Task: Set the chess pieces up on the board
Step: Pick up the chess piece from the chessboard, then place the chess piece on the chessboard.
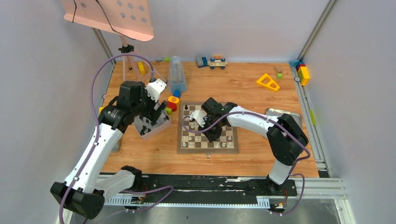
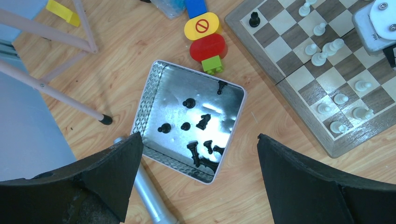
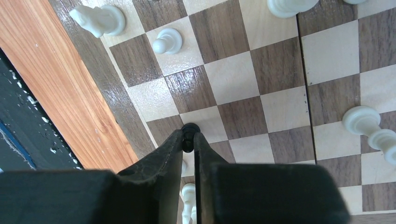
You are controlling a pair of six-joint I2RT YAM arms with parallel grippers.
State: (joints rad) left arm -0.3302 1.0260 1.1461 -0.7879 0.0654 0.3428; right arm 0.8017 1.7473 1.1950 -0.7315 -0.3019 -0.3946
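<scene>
The board [image 1: 208, 150] lies mid-table with several white chess pieces [image 2: 322, 56] on it and one black piece [image 2: 254, 18] at its far corner. My right gripper [image 1: 213, 134] hovers over the board. In the right wrist view it [image 3: 188, 137] is shut on a small black piece [image 3: 189, 129], held by its top over a square near the board's edge [image 3: 135, 126]; white pieces [image 3: 168, 42] stand nearby. My left gripper [image 2: 199, 136] hangs open above a shiny metal tin [image 2: 154, 84] holding several black pieces [image 2: 203, 121].
Red, yellow and green toy blocks [image 2: 208, 39] sit between tin and board. A silver cylinder [image 2: 147, 196] lies beside the tin, stand legs [image 2: 56, 93] to its left. A yellow triangle [image 1: 267, 81], more blocks [image 1: 303, 73] and a grey tray [image 1: 280, 113] lie to the right.
</scene>
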